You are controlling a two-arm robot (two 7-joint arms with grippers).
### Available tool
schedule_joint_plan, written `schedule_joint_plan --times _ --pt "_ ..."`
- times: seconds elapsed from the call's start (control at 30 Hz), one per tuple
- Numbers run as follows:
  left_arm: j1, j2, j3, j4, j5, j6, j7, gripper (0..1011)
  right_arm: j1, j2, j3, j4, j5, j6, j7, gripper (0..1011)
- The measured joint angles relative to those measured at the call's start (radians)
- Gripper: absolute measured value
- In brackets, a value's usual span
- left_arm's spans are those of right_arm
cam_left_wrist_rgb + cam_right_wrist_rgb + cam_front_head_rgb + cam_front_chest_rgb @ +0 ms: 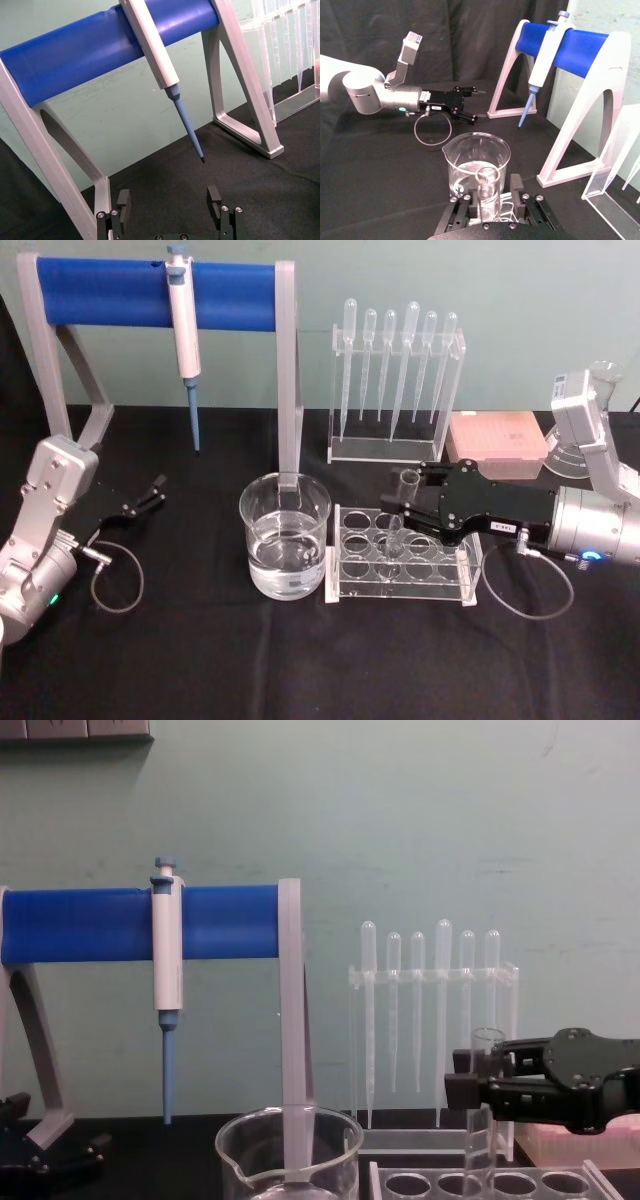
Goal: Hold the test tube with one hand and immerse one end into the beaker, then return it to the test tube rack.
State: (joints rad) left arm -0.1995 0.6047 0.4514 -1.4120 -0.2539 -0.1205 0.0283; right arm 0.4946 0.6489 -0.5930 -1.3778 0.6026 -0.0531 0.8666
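My right gripper reaches in from the right over the clear test tube rack, and its jaws are opening around the test tube, which stands upright in a rack hole. In my right wrist view the tube's open rim sits between the two black fingers, and the glass below it blurs into the rack, so I cannot make out its rounded bottom. From the chest camera the tube rises just past the jaws and its lower part is cut off at the frame edge.

The beaker stands just beside the rack on its left, partly filled with clear liquid. The chest view crops it to the rim and spout.

My left gripper hovers over the black tablecloth at the left, well apart from the beaker, with its fingers spread and nothing between them. The left wrist view shows both fingertips apart over bare cloth.

Behind it all, the white-and-blue pipettor hangs from the blue bar of the grey stand. Six plastic pipettes hang in a clear holder, and a pink tip box sits at the right, partly hidden by my right arm.

There is a small white label on the right gripper's body, but I cannot read its print. The matching label on the left gripper, seen from the right wrist view, is equally illegible.
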Motion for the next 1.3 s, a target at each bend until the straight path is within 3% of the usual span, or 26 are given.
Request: schedule_joint_plan --times 0.2,0.33,0.63,0.77,0.97,1.07,1.2,1.3 --pt "0.0 0.0 0.0 0.0 0.0 0.0 0.0 1000 0.0 0.001 0.0 -0.001 0.001 0.001 0.0 569" --pt "0.0 0.0 0.0 0.0 0.0 0.0 0.0 1000 -0.019 0.006 0.022 -0.035 0.012 -0.005 -0.023 689" --pt "0.0 0.0 0.0 0.0 0.0 0.0 0.0 1000 -0.078 0.017 0.11 -0.14 0.062 -0.031 -0.104 968" --pt "0.0 0.0 0.0 0.0 0.0 0.0 0.0 1000 -0.122 0.018 0.159 -0.182 0.07 -0.044 -0.177 1000" --pt "0.0 0.0 0.0 0.0 0.0 0.0 0.0 1000 -0.207 0.007 0.23 -0.213 0.048 -0.047 -0.344 1000" --pt "0.0 0.0 0.0 0.0 0.0 0.0 0.0 1000 -0.257 -0.004 0.26 -0.227 0.014 -0.031 -0.458 1000" --pt "0.0 0.0 0.0 0.0 0.0 0.0 0.0 1000 -0.325 -0.035 0.286 -0.25 -0.074 -0.005 -0.65 1000" --pt "0.0 0.0 0.0 0.0 0.0 0.0 0.0 1000 -0.352 -0.062 0.293 -0.247 -0.132 -0.002 -0.741 1000"
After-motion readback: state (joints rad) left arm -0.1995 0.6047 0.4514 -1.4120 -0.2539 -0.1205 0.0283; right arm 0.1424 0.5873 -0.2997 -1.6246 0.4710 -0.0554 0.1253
